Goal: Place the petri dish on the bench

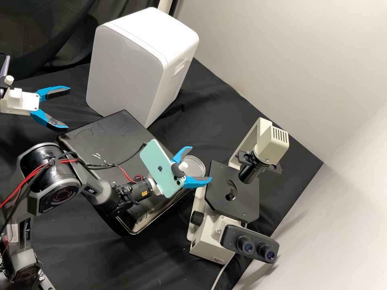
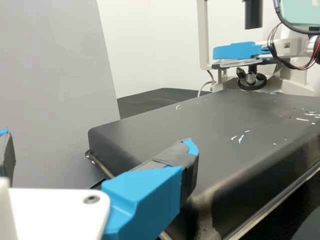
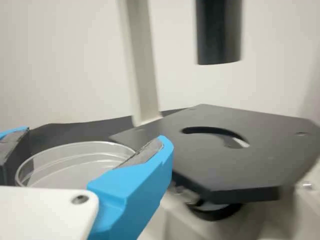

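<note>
**A:** Where have we got the dish (image 1: pixel 196 167) right now?

**B:** We've got it in the right claw (image 1: pixel 199 164), with both blue fingers clamped on the rim. It's held level and up off the surface (image 1: pixel 225 108), about mid-surface. It's just beside the microscope (image 1: pixel 213 237) stage (image 1: pixel 236 193) and roughly at stage height, and we can't see it touching the stage.

**A:** And our left claw (image 1: pixel 64 107)?

**B:** It's released, fingers spread wide with nothing between them. We see it over the left edge of the surface, near the far-left corner of the black tray (image 1: pixel 109 141) and next to the white box (image 1: pixel 137 60) at the far edge. The microscope sits toward the near right corner.
</note>
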`<action>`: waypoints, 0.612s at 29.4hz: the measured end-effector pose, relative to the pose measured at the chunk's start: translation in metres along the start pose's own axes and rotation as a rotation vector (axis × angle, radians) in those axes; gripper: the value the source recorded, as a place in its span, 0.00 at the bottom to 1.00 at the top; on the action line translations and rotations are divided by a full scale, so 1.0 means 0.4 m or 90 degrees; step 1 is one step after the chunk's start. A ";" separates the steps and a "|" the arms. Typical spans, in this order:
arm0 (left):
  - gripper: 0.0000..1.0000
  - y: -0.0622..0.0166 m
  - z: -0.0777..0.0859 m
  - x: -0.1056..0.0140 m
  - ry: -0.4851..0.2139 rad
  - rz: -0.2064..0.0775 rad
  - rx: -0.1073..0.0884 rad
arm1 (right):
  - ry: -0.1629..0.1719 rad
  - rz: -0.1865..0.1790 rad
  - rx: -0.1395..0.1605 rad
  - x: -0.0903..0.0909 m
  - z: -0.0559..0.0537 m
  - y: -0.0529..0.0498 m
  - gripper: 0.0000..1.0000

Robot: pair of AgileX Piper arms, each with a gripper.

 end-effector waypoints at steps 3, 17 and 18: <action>1.00 0.000 0.000 0.000 0.000 0.000 0.000 | 0.009 -0.018 0.001 -0.007 -0.016 -0.017 0.00; 1.00 0.000 0.000 0.000 0.000 0.000 0.000 | 0.015 -0.076 -0.019 -0.007 -0.030 -0.085 0.00; 1.00 0.000 0.000 0.000 0.000 0.000 0.000 | 0.014 -0.081 -0.023 -0.009 -0.028 -0.091 0.00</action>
